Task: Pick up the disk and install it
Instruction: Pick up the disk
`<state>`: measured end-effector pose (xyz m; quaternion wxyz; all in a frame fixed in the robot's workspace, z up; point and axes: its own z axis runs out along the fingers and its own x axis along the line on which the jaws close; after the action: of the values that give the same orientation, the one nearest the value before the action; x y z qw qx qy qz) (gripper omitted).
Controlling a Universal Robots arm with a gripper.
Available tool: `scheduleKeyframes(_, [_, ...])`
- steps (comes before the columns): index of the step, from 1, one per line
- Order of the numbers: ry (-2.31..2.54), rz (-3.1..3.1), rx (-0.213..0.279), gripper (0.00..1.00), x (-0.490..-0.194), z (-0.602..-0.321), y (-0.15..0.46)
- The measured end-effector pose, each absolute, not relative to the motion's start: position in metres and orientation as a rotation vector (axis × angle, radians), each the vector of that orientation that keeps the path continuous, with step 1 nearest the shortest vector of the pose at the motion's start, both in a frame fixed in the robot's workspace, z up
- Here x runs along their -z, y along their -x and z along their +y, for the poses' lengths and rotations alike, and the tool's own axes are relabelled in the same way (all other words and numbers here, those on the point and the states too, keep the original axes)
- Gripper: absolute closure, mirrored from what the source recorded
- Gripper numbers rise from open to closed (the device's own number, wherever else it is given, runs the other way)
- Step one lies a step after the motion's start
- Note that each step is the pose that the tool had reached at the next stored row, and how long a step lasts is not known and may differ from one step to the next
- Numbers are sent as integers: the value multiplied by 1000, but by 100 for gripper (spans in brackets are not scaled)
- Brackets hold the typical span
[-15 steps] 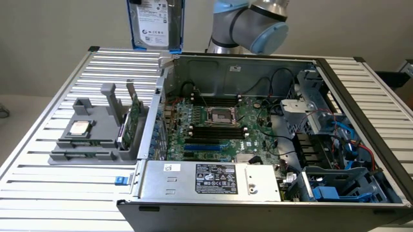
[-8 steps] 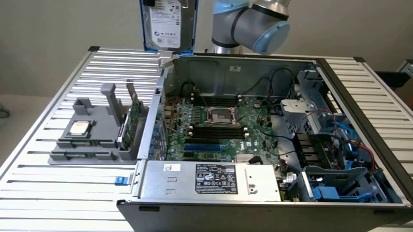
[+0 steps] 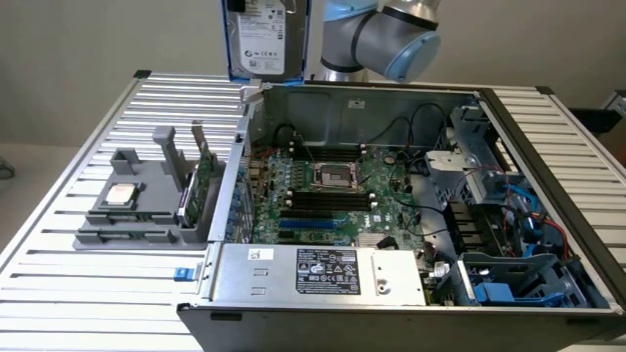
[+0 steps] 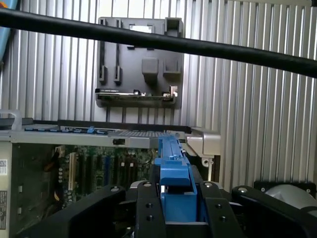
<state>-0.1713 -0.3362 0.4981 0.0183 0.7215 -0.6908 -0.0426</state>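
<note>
**A:** Exterior view?
**B:** The disk (image 3: 262, 35), a flat silver-grey slab with a white label and a blue plastic frame, hangs upright above the rear corner of the open steel computer case (image 3: 372, 110), over the ribbed metal table (image 3: 88, 308).
**A:** Wrist view?
**B:** The black hand (image 4: 177, 191) is clamped on the disk's blue edge.

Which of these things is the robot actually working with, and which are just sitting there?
In the job:
- the disk, clamped in the end effector and held aloft
- the open computer case, likely where the disk goes

Just lying about:
- the grey holder beside the case
- the silver chip lying on it
- the green circuit card standing in it
</note>
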Motion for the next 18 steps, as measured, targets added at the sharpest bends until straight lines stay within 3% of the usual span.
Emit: scheduleKeyframes(18, [-2274, -2132, 109, 67, -498, -358, 136])
